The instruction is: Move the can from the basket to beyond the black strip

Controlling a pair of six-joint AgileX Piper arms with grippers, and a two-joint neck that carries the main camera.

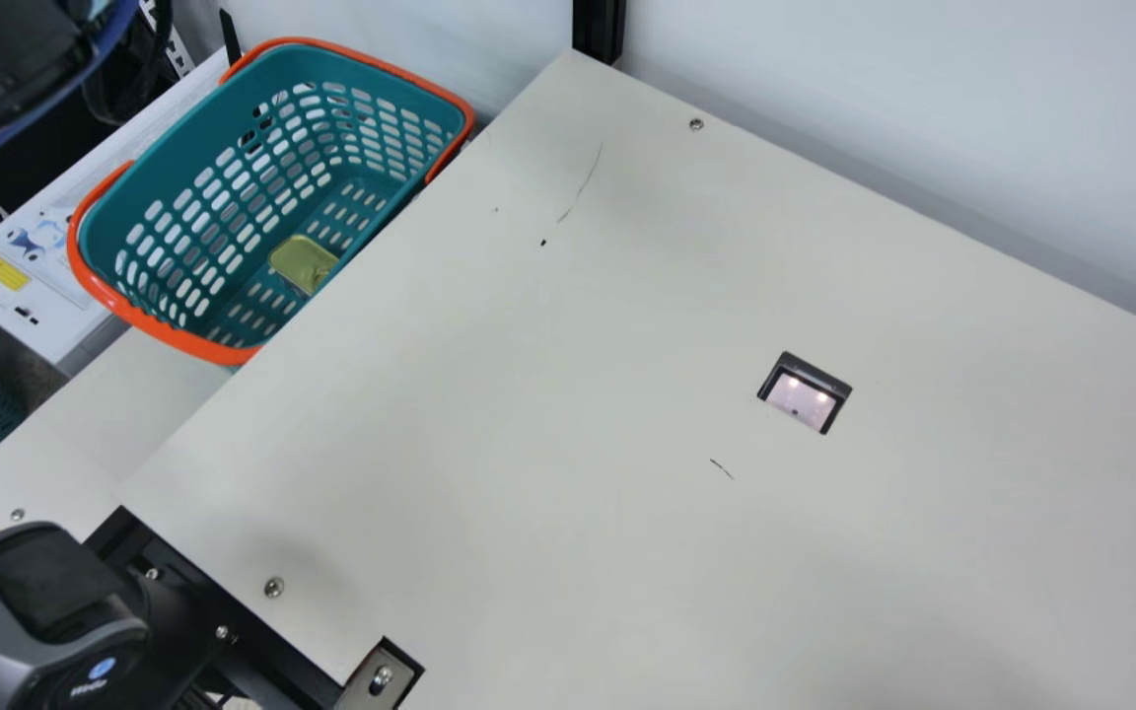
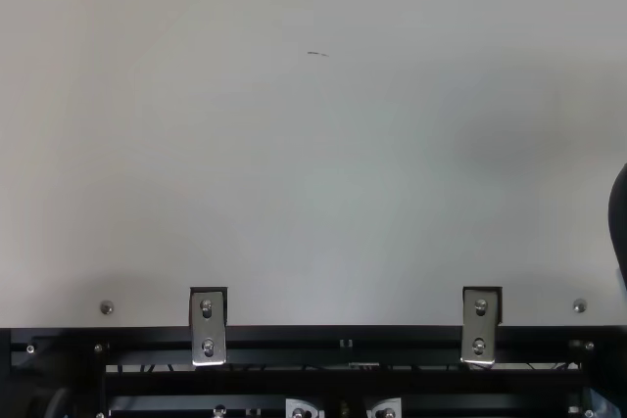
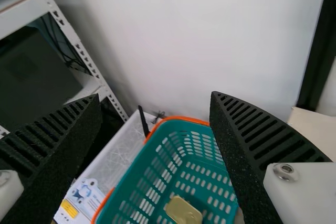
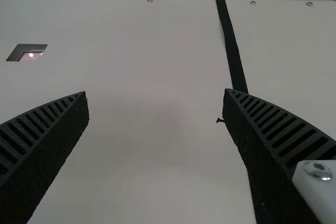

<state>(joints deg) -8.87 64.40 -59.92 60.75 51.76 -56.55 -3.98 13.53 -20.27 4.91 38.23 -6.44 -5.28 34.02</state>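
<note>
The can [image 1: 302, 261] is lying on the floor of the basket [image 1: 193, 128], upper left in the main view, close against the side next to the table [image 1: 529, 414]. At the left wrist view's centre, the left pincer [image 3: 155, 94] is spreading wide, holding nothing, with the basket showing lower down between its fingers. The right pincer [image 4: 155, 92] is also gaping empty over the table, the black strip [image 4: 231, 51] running down the right half of its view. The task seems to be sitting at the reach for the can, before any grasp. The next move is probably calling for the left pincer to be lining up over the can and sinking inside the rim, fingers clearing the near wall, before closing.
</note>
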